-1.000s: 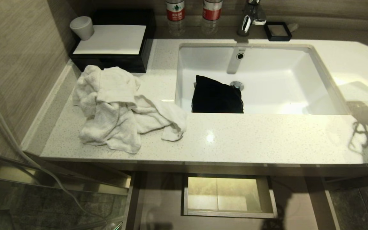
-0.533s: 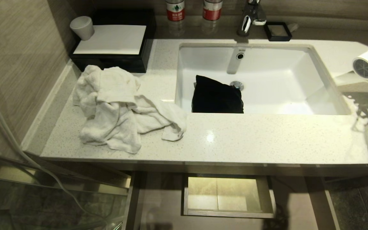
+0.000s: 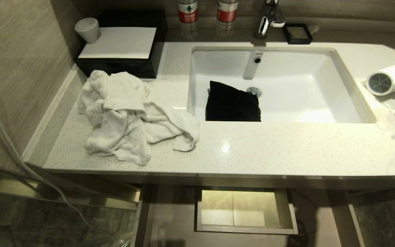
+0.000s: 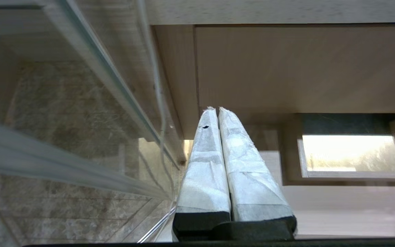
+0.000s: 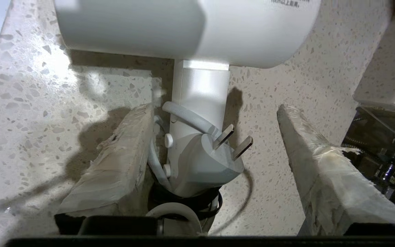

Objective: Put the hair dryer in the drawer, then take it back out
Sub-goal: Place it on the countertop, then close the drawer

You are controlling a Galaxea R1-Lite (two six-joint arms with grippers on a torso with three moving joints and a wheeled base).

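The right gripper [image 5: 214,171] is now standing with its 2 fingers [image 5: 115,164] spread wide, having just let go: the hair dryer [image 3: 387,78], carried in the air at the right edge of the scene a moment ago, is now lying on the tabletop [image 3: 269,147] to the right of the sink [image 3: 341,79]. That suggests the take-it-back-out half is finishing. The dryer's handle and bundled cord with its plug are lying between the fingers, brushing 1 finger, well clear of the other. The drawer [image 3: 288,212] is hanging open below, with nothing visible inside. The left gripper [image 4: 216,109] is parked low beside the drawer, fingers pressed together.
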